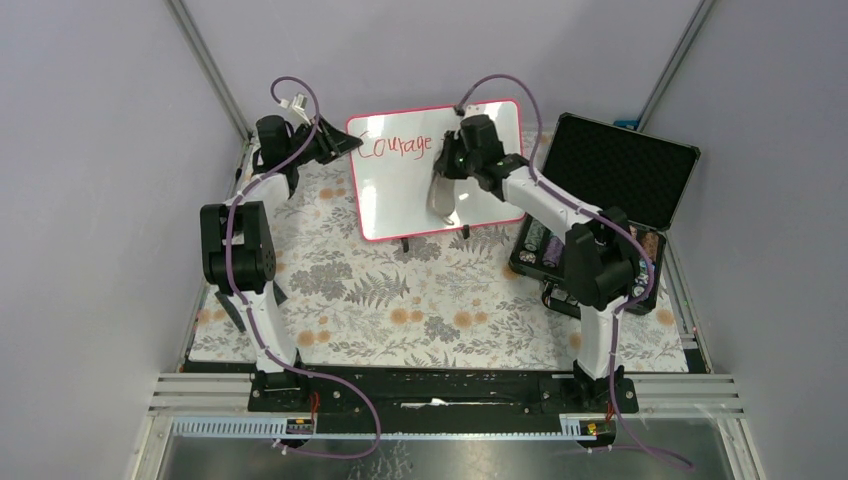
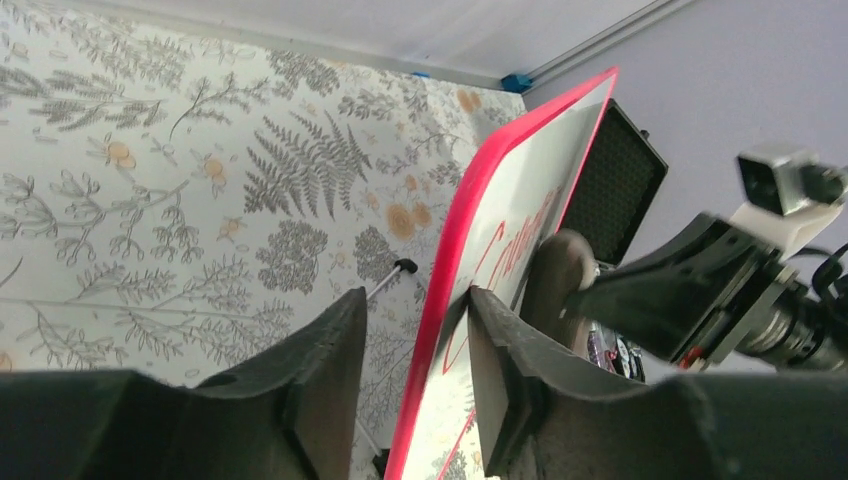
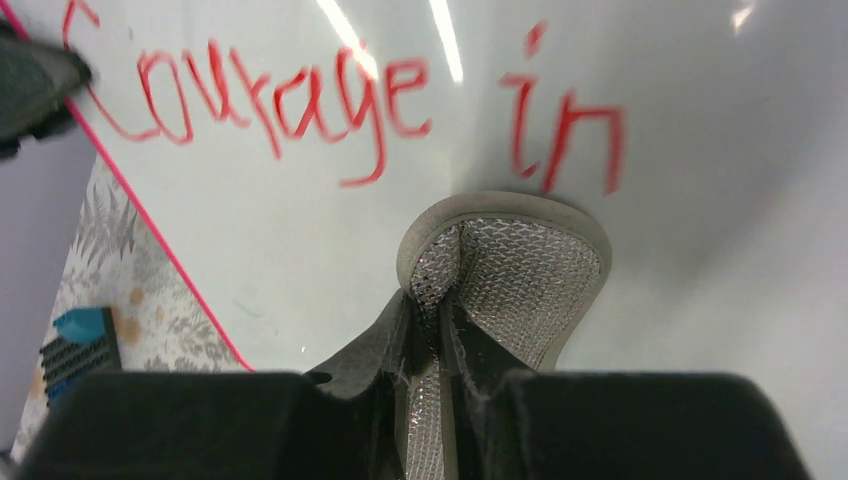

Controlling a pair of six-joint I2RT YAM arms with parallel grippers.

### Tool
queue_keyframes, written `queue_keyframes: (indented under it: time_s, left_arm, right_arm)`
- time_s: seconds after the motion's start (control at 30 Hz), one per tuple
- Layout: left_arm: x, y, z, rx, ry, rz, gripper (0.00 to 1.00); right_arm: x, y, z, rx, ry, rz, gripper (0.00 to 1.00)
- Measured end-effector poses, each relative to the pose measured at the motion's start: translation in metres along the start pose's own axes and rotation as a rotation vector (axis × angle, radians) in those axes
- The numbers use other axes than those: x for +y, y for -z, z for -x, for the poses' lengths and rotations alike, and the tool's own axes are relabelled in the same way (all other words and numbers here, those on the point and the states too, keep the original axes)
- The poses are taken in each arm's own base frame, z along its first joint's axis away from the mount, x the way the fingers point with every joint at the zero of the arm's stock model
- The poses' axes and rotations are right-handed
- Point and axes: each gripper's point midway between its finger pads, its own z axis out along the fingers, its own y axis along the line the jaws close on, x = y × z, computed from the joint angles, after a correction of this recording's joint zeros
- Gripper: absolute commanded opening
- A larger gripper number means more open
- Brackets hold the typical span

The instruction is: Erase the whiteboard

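Observation:
The whiteboard, white with a pink-red frame, stands tilted on the floral cloth at the back middle. Red handwriting reads "Courage in". My left gripper is open at the board's upper left edge. In the left wrist view its jaws straddle the frame; the right finger touches the board's face, and a gap shows at the left finger. My right gripper is shut on a grey sponge with silver mesh. The sponge rests against the board just below "in".
A black foam-lined case lies open at the right, with poker chips in its lower half. The board's thin black feet stand on the floral cloth. Grey walls close in at the left, right and back.

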Motion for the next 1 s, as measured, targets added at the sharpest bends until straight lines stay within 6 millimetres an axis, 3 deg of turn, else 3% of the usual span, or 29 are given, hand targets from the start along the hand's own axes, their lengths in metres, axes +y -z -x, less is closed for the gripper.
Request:
queue_keyframes:
  time_s: [0.17, 0.53, 0.73, 0.87, 1.0]
  left_arm:
    - [0.006, 0.003, -0.005, 0.024, 0.013, 0.041, 0.53]
    - [0.001, 0.016, 0.02, -0.08, 0.093, -0.007, 0.63]
    - [-0.018, 0.019, 0.041, -0.147, 0.071, -0.086, 0.52]
    - [-0.024, 0.014, 0.039, -0.148, 0.054, -0.117, 0.46]
    - [-0.019, 0.008, 0.032, -0.132, 0.059, -0.122, 0.33]
  right_arm:
    - [-0.025, 0.007, 0.04, -0.07, 0.002, -0.034, 0.0]
    - [-0.044, 0.013, 0.042, -0.041, 0.031, -0.072, 0.0]
    - [-0.051, 0.027, 0.079, -0.103, 0.063, -0.104, 0.0]
    - [-0.054, 0.036, 0.108, -0.159, 0.118, -0.154, 0.0]
    - [-0.06, 0.035, 0.127, -0.194, 0.172, -0.206, 0.0]
